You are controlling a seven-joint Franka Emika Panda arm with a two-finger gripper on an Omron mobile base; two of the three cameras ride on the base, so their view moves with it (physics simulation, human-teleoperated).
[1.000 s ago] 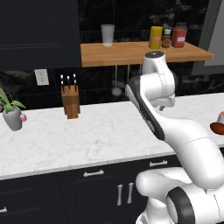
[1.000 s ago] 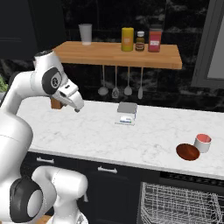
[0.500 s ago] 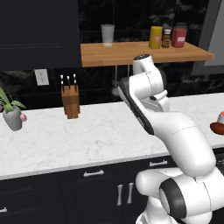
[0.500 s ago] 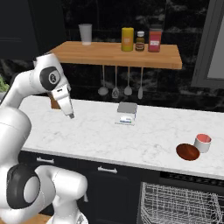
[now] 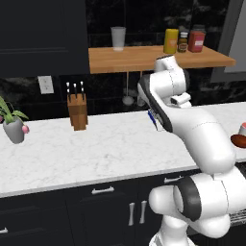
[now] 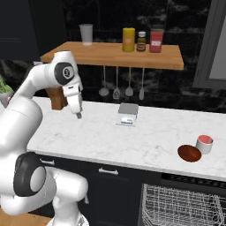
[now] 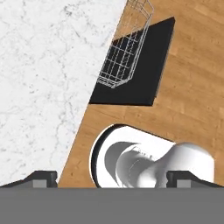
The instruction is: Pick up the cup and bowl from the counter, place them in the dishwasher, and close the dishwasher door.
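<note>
The white cup point(image 6: 204, 143) with its pink-red inside stands on the white marble counter point(image 6: 132, 141) at the right, touching or nearly touching the red-orange bowl point(image 6: 190, 153) just in front of it. Both also sit at the right edge of the left base view, cup point(image 5: 241, 129) above bowl point(image 5: 238, 140). My gripper point(image 6: 78, 114) hangs pointing down above the counter's left part, far from both. Its fingertips point(image 7: 41, 177) stand wide apart, open and empty. Below the counter, the dishwasher door point(image 7: 162, 57) lies folded down with the wire rack point(image 7: 127, 48) over it.
A small grey scale point(image 6: 128, 114) sits mid-counter. A knife block point(image 5: 77, 110) and a potted plant point(image 5: 14, 126) stand at the left. Utensils point(image 6: 117, 90) hang under the wooden shelf point(image 6: 114, 54), which carries a tumbler and jars. The rack point(image 6: 181, 206) juts out under the cup.
The arm's upper links have swung round and the hand has turned and dropped a little over the counter's left part. Cup and bowl have not moved.
</note>
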